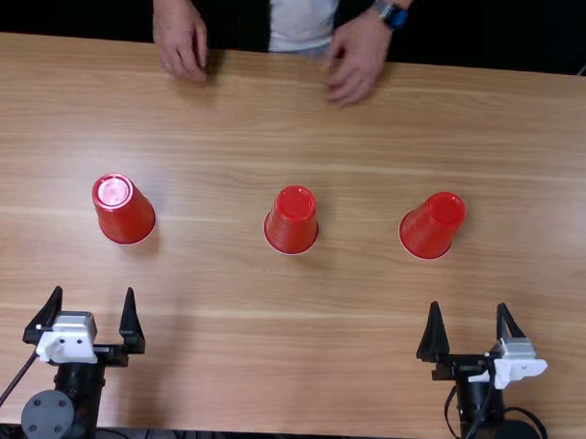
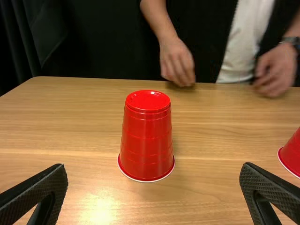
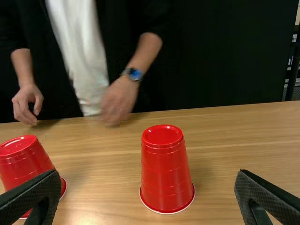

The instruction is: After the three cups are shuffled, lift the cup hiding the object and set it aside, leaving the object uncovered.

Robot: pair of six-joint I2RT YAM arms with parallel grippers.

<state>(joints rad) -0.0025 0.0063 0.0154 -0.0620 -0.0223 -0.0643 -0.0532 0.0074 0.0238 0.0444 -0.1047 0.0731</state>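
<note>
Table (image 1: 296, 123): wooden, with three upturned red cups in a row across its middle.
Hands (image 1: 181, 37): a person's two, at the far edge, well apart from the cups.
Cups: left cup (image 1: 123, 209), middle cup (image 1: 292, 219), right cup (image 1: 432, 224); I cannot tell which hides the object.
Handling: probably light, thin, slick plastic; pinch gently across the tapered wall.
Grippers: left gripper (image 1: 93, 293) and right gripper (image 1: 468, 307) spread wide, empty, near the cups; nothing blocks either.

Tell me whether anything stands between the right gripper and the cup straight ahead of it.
Nothing visible does: only bare table lies between the right gripper and the right cup. The person's nearer hand sits at the far edge, beyond that cup.
</note>
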